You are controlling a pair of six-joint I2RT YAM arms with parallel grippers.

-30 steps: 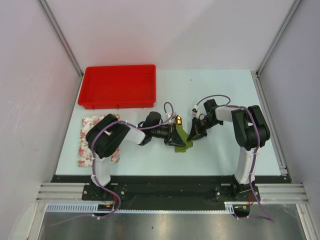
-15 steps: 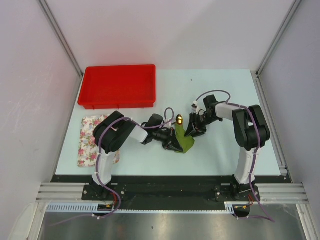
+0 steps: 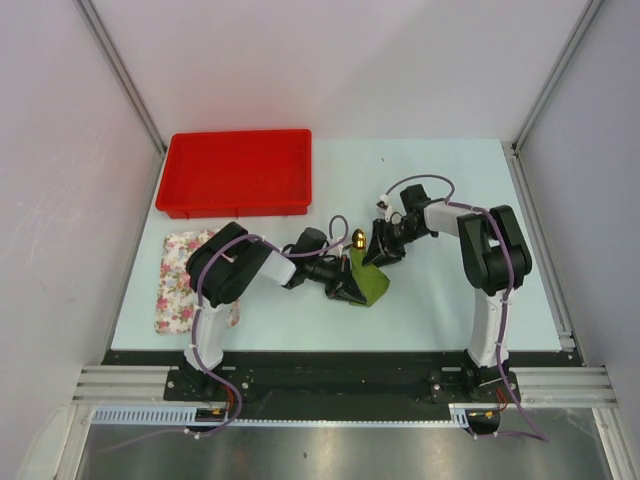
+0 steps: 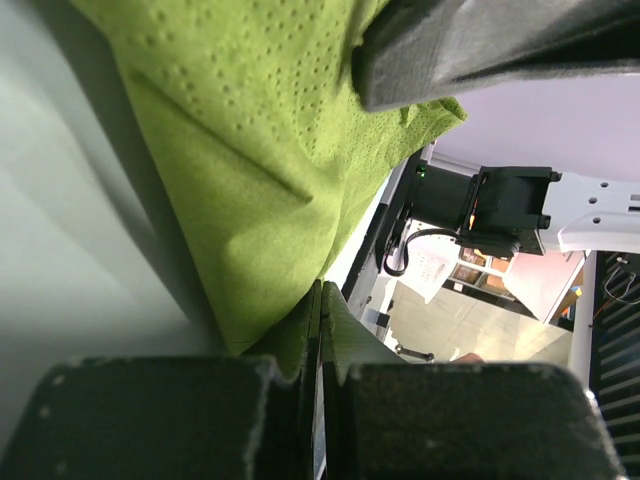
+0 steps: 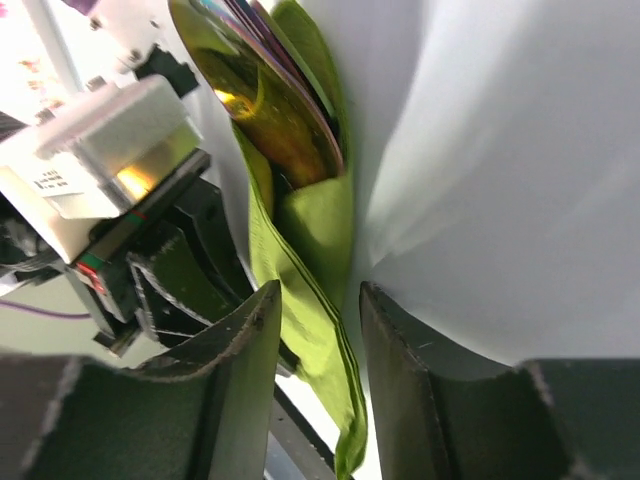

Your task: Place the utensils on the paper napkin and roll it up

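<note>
The left end effector (image 4: 318,345), jaws together, pinches a fold of the green paper napkin (image 4: 250,150).

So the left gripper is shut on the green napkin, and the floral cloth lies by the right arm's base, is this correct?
Not quite. The left gripper is shut on the green napkin, but the floral cloth lies on the side of the left arm, partly under that arm. The top external view shows it.

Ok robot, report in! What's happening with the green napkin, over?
Left gripper shut, pinching the napkin. Right gripper open, straddling its fold. Utensils wrapped inside, golden end poking out. Nothing in the way.
</note>
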